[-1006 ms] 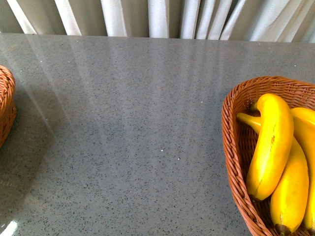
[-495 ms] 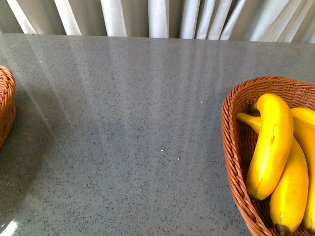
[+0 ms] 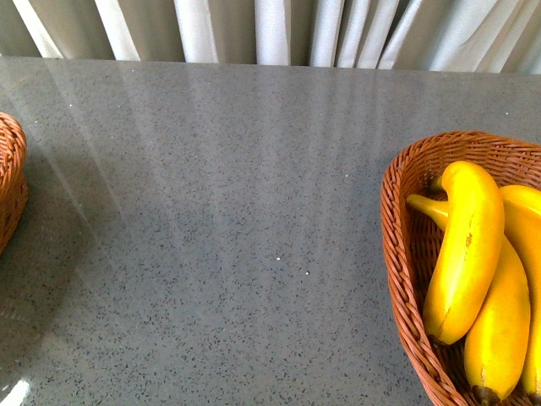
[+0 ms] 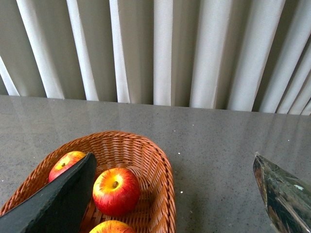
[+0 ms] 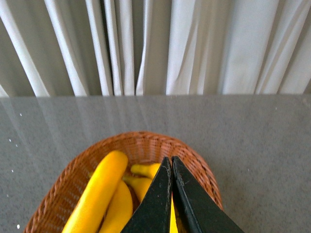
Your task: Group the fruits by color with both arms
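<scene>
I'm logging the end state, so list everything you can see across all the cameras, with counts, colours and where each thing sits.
Bananas: three in the front view, yellow, in the right basket.
Apples: three, red with yellow patches, in the left basket.
Right basket: one, brown wicker, right side of the table.
Left basket: one, brown wicker, left side of the table.
Table: one, grey speckled, bare between the baskets.
Curtain: white, pleated, behind the table.
Left gripper: black, open, above the apples.
Right gripper: black, shut, empty, above the bananas.
</scene>
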`<move>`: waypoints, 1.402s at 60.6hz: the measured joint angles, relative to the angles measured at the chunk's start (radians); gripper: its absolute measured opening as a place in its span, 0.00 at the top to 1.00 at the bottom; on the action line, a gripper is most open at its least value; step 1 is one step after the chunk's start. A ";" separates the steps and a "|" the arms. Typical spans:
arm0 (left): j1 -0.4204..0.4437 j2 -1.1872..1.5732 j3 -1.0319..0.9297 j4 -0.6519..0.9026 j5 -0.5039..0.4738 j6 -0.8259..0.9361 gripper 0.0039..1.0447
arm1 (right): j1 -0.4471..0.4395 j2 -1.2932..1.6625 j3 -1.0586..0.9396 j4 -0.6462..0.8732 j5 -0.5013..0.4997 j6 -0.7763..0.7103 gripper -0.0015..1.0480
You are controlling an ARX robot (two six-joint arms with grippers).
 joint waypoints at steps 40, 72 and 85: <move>0.000 0.000 0.000 0.000 0.000 0.000 0.09 | 0.000 -0.024 0.000 -0.009 0.000 -0.002 0.82; 0.000 0.000 0.000 0.000 0.000 0.000 0.09 | 0.000 -0.024 0.000 -0.009 0.000 -0.002 0.09; 0.000 0.000 0.000 0.000 0.000 0.000 0.09 | 0.000 -0.024 0.000 -0.009 0.001 -0.002 0.09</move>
